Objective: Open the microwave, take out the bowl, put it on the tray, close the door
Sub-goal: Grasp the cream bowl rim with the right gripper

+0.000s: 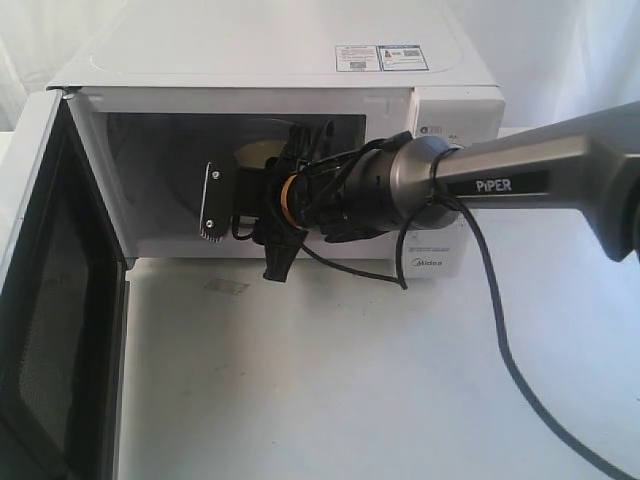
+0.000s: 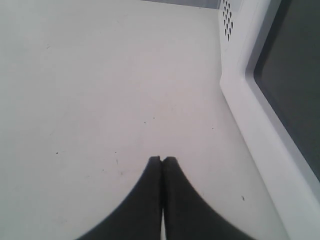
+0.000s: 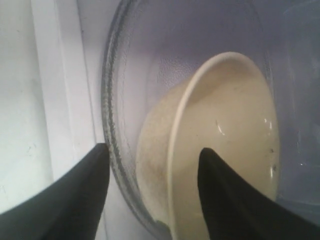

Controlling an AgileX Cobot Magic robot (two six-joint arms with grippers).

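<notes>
Inside the microwave [image 1: 280,60] cavity, the bowl [image 3: 230,125] sits on the glass turntable [image 3: 145,55], pale cream with a few dark specks on its inner wall. The door [image 1: 50,300] stands swung wide at the microwave's left edge, its dark mesh inner face turned toward the cavity. The right arm [image 1: 520,170], marked PiPER, reaches in through the microwave's front opening from the control-panel side, a black cable [image 1: 490,310] trailing from it across the bench [image 1: 350,400].

The right tool [image 3: 152,155] is spread. One finger lies inside the bowl and the other outside its wall, above the turntable's rim, so the bowl's near rim falls between them. I cannot tell whether either finger touches the bowl.

The left tool [image 2: 162,160] is outside the microwave, on the outer side of the open door. Its two dark fingers are pressed together with nothing between them, above bare bench, near the door's white frame and dark window. Two stickers [image 1: 380,57] lie on the microwave's top.
</notes>
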